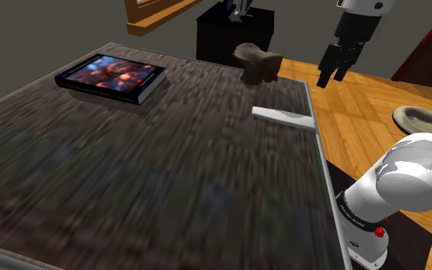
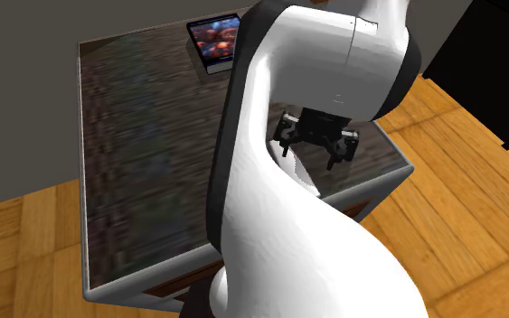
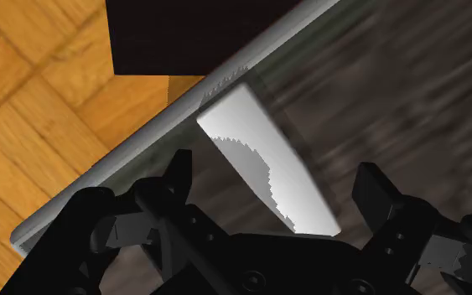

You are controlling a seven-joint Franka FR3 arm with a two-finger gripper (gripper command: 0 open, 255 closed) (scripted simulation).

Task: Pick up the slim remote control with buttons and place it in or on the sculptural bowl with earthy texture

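Observation:
The slim remote (image 1: 283,117) is drawn as a plain white flat bar. It lies on the dark wood table close to the edge at the shoulder view's right. The sculptural bowl (image 1: 258,61) is a lumpy brown form at the table's far edge, beyond the remote. My black gripper (image 1: 329,80) hangs open in the air above the table's right edge, higher than the remote and apart from it. In the wrist view the remote (image 3: 263,159) lies below the gripper (image 3: 276,180), between its spread fingers, untouched. The big white arm hides part of the remote (image 2: 302,173) under the gripper (image 2: 311,155) in the second exterior view.
A book with a colourful cover (image 1: 113,77) lies at the table's far left corner. A black cabinet (image 1: 235,34) stands behind the bowl. The table's grey metal rim (image 1: 320,153) runs past the remote, with wood floor and a beige round cushion (image 1: 425,123) beyond.

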